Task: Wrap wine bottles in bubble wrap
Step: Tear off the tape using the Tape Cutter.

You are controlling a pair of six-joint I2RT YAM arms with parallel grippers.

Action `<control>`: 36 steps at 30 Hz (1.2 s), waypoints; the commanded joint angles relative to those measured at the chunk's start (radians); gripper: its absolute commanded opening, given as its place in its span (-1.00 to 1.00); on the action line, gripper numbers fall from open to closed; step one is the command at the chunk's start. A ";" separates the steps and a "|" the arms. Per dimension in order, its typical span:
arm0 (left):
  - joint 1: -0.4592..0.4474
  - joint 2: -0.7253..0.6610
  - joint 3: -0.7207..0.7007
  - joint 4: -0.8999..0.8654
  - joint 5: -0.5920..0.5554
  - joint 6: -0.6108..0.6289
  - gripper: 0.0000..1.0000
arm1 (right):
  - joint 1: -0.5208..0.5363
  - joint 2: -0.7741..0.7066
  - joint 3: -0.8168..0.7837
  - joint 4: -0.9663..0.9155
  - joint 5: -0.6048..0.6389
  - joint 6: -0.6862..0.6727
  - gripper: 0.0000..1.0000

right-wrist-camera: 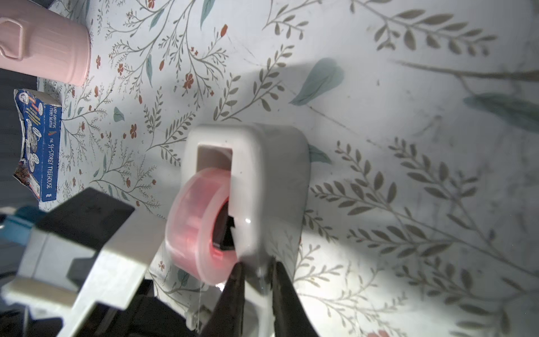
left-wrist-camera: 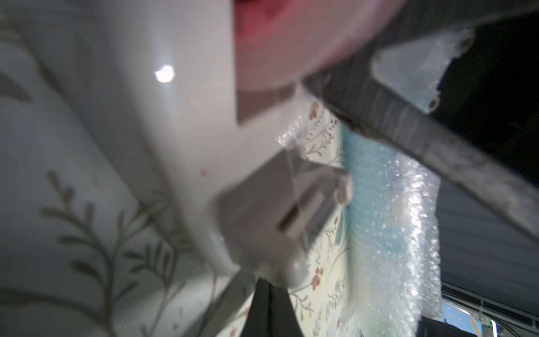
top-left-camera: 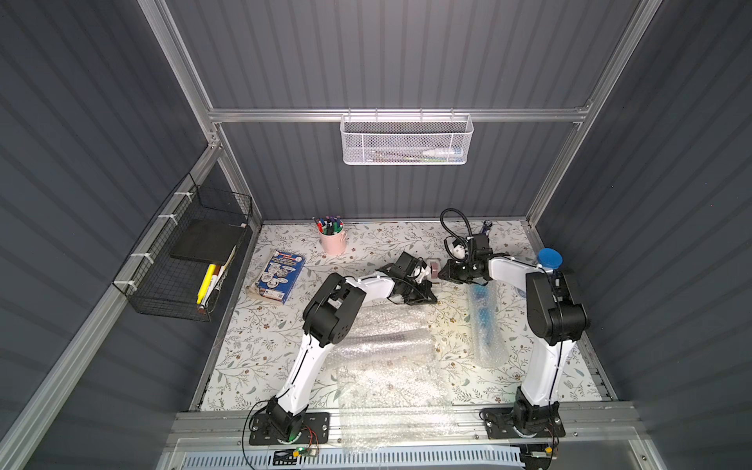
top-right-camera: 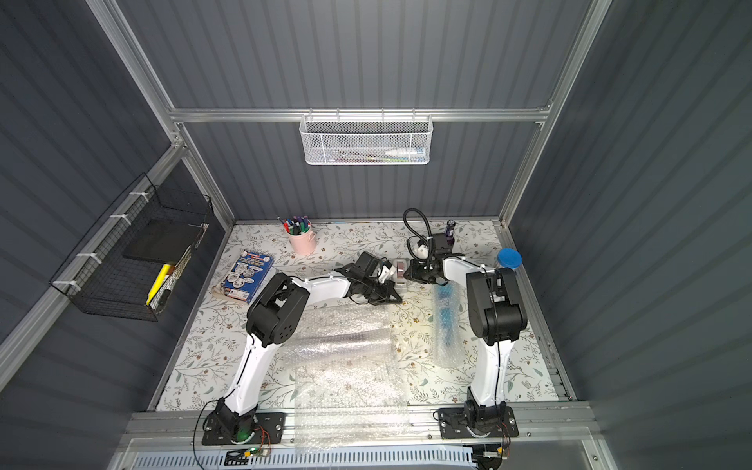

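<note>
On the flowered tabletop, loose sheets of bubble wrap cover the front centre. A blue bottle, already rolled in wrap, lies on the right arm's side, its long axis running back to front, nearer that arm than the left. Both arms reach low toward the back centre and meet at the tape dispenser, where the right fingers pinch its white body and the left fingers, pressed together, sit by its cutter; taping the roll looks next.
</note>
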 commanded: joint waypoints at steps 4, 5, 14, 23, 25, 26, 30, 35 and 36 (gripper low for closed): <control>-0.035 0.079 0.041 -0.202 -0.089 0.087 -1.00 | 0.001 0.016 -0.031 -0.028 0.076 0.015 -0.61; -0.037 0.086 0.045 -0.208 -0.092 0.090 -1.00 | 0.001 0.016 -0.032 -0.030 0.076 0.014 -0.61; -0.083 0.132 0.110 -0.266 -0.107 0.161 -1.00 | -0.001 0.016 -0.032 -0.026 0.078 0.014 -0.62; -0.063 0.047 -0.059 -0.171 -0.039 0.116 -1.00 | -0.001 0.010 -0.037 -0.021 0.094 0.015 -0.62; -0.055 0.019 -0.097 -0.174 -0.063 0.134 -1.00 | -0.001 0.011 -0.035 -0.030 0.103 0.014 -0.62; -0.055 0.016 -0.096 -0.197 -0.068 0.156 -1.00 | 0.000 0.012 -0.032 -0.033 0.106 0.014 -0.62; -0.055 0.025 -0.075 -0.234 -0.079 0.201 -1.00 | -0.001 0.021 -0.022 -0.039 0.114 0.017 -0.61; -0.040 -0.029 -0.070 -0.205 -0.052 0.202 -1.00 | -0.001 0.007 -0.024 -0.034 0.099 0.008 -0.61; -0.040 -0.044 -0.049 -0.210 -0.043 0.203 -1.00 | -0.001 0.001 -0.028 -0.023 0.085 0.009 -0.60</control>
